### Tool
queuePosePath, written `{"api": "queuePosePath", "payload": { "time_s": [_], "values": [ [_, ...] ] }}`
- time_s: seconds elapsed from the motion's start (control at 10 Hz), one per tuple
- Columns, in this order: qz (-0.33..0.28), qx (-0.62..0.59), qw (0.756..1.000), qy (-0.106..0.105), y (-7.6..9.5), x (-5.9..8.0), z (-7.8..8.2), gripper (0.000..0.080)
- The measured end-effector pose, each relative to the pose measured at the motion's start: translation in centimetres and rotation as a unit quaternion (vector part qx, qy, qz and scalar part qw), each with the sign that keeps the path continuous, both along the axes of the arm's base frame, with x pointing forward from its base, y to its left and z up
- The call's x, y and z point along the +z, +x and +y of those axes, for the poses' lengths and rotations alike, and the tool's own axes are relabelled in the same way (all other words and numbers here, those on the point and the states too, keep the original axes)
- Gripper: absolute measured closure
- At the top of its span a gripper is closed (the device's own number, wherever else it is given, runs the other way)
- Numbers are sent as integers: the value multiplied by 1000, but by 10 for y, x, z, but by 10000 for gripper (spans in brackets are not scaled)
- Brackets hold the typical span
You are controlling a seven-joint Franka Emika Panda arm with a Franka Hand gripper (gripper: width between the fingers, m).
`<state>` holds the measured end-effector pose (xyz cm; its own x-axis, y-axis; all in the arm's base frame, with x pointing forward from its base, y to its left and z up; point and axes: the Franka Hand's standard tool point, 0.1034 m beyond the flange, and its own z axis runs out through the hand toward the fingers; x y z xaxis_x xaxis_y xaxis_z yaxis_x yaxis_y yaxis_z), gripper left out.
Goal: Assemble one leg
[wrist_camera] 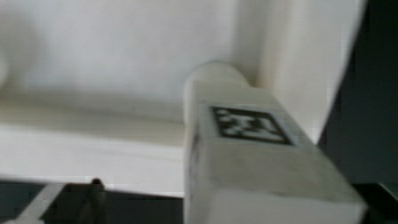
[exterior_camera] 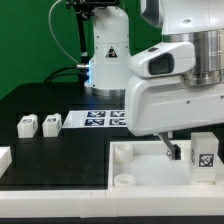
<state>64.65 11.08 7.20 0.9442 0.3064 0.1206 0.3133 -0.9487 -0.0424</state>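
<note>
My claw (exterior_camera: 170,150) is open beside one leg (wrist_camera: 249,150), which stands on the tray (exterior_camera: 135,160) and is to go into a corner hole.

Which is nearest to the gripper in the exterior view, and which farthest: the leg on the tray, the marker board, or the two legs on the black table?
1. Leg on the tray, beside the gripper, toward the view's right.
2. Marker board, behind, on the black table.
3. Two legs, far toward the view's left.
</note>
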Motion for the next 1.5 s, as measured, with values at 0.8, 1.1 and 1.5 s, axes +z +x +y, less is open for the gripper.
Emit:
{"api": "queuePosePath", "payload": {
  "time_s": [0.8,1.1,1.5],
  "values": [
    [38,-462,886,34,-3,-2,-1,508],
    [93,-723,684,38,-4,-3,-2,508],
    [93,-813,574,38,-6,-4,2,506]
  ]
}}
